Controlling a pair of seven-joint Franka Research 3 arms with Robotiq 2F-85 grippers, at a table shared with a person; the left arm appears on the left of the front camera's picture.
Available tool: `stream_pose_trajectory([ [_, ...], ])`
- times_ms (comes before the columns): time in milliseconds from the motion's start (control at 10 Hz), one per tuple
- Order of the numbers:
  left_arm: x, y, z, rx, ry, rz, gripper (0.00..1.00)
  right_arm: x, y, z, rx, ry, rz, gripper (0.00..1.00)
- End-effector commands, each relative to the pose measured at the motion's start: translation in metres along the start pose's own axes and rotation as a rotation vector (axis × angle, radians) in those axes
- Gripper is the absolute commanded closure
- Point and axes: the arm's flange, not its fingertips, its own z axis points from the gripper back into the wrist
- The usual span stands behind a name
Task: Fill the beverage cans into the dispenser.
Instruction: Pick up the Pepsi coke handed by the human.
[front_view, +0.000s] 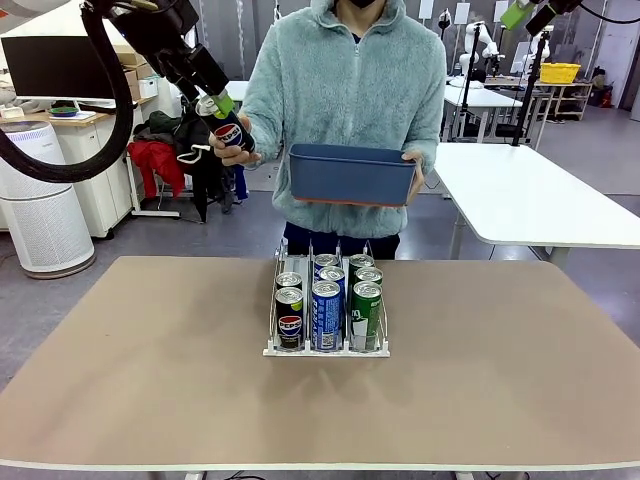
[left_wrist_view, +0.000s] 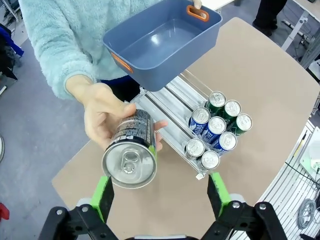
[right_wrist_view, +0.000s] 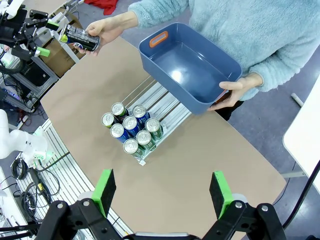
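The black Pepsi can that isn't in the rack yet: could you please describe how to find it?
Look above the table's far left, beside the blue bin. The person's hand holds the black Pepsi can between the open left gripper's pads, unlike the racked cans.

A tan table carries the dispenser at its middle. Eight beverage cans stand in its three lanes.

Tan desk under a clear-and-white dispenser with thin silvery dividers. Inside, silver-topped cans: black ones with the red, white and blue Pepsi roundel, blue ones with white print, green ones. Another black Pepsi can in a hand. Dark blue bin with orange handle trim. Fuzzy pale teal sleeve. Black left end effector with bright green pads.
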Motion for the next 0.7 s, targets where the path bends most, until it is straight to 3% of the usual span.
stream_pose_trajectory([
  [0,0.001,0.0,0.003,0.002,-0.005,0.0,0.0,-0.002,0.002,0.0,0.008,-0.002,0.004,0.0],
  [600,0.007,0.015,-0.009,0.048,-0.024,0.018,0.0,-0.002,0.002,0.0,0.008,-0.002,0.004,0.0],
])
